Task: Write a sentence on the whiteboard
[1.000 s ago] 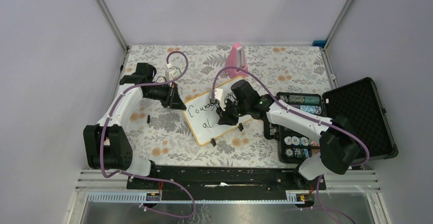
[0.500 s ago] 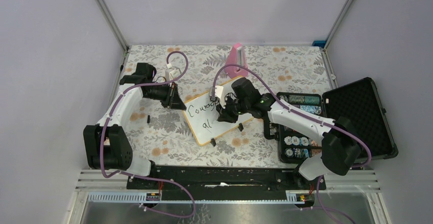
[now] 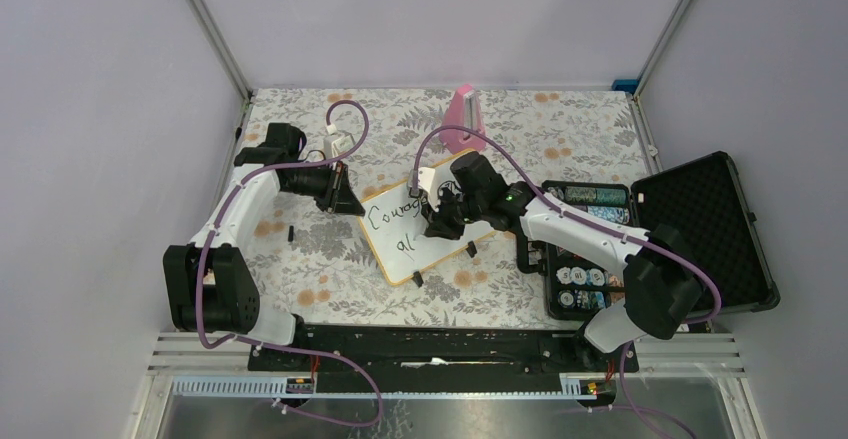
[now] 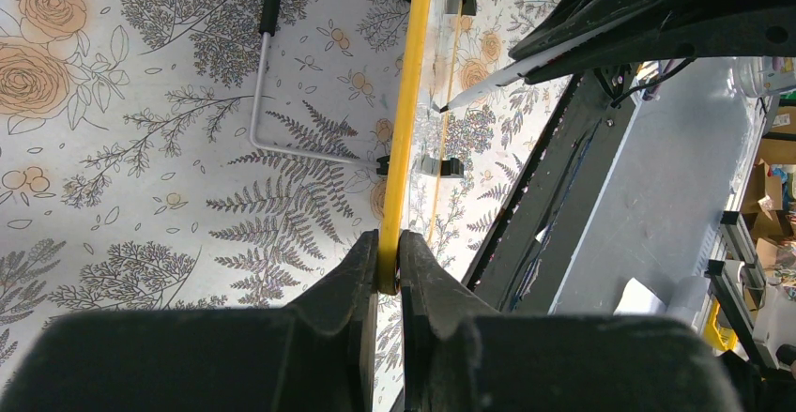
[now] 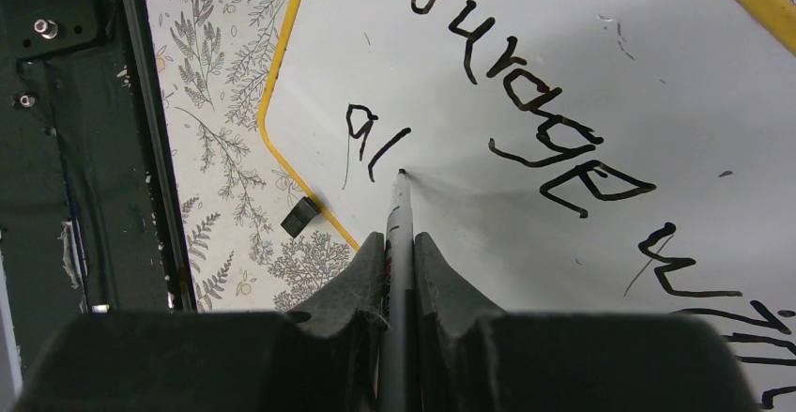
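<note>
Right claw [image 5: 399, 241] shifted slightly left, pinching marker [image 5: 398, 201] on whiteboard [image 5: 526, 46], left claw [image 4: 389, 243] unmoved, pinching rim [image 4: 410, 102]

Only readable stuff is on the whiteboard [image 5: 563, 18], black marker handwriting. The sentence [image 5: 540, 116] starts with "Courage", then what looks like "win" at 4 o'clock from it in the right wrist view, cut off by the frame edge. The second line is just "al", at 9 o'clock from "Courage". The labels [image 3: 580, 279] in the case [image 3: 700, 219] are too small to read.
</note>
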Motion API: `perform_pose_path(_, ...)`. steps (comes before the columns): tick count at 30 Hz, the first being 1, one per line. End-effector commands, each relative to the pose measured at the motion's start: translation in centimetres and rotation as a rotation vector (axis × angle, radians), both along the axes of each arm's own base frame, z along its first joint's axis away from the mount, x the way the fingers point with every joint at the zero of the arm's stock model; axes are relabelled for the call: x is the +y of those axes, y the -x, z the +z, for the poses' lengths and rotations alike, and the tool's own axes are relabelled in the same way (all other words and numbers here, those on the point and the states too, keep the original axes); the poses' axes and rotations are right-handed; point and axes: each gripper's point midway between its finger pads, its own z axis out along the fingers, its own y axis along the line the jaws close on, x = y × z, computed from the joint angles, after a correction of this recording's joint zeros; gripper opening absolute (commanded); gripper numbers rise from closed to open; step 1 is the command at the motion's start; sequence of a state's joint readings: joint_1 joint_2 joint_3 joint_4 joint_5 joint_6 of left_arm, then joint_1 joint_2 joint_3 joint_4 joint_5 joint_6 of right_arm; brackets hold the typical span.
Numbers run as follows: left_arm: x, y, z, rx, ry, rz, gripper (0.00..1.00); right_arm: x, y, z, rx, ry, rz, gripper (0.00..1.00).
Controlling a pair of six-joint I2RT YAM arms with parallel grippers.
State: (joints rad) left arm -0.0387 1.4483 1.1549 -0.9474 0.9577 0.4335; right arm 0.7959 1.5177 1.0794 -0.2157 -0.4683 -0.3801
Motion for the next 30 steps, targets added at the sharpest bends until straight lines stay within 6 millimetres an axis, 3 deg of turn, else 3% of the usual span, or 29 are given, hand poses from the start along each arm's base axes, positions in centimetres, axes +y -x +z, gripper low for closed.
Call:
perform_pose_path(1,0.3,-1.1,-0.5,-0.075,-0.043,-0.013,0.00,0.5,-1.2,0.9,-0.047,-0.024,-0.009,0.00)
perform_pose_path(19,0.3,-1.1,-0.5,-0.072,-0.045,-0.013,0.00,-0.3,-0.4,0.2,-0.042,-0.007,0.004,0.00)
perform_pose_path(30,0.3,-1.2,-0.5,-0.071,-0.042,-0.013,0.00,-0.8,-1.2,0.9,-0.068,0.001,-0.013,0.00)
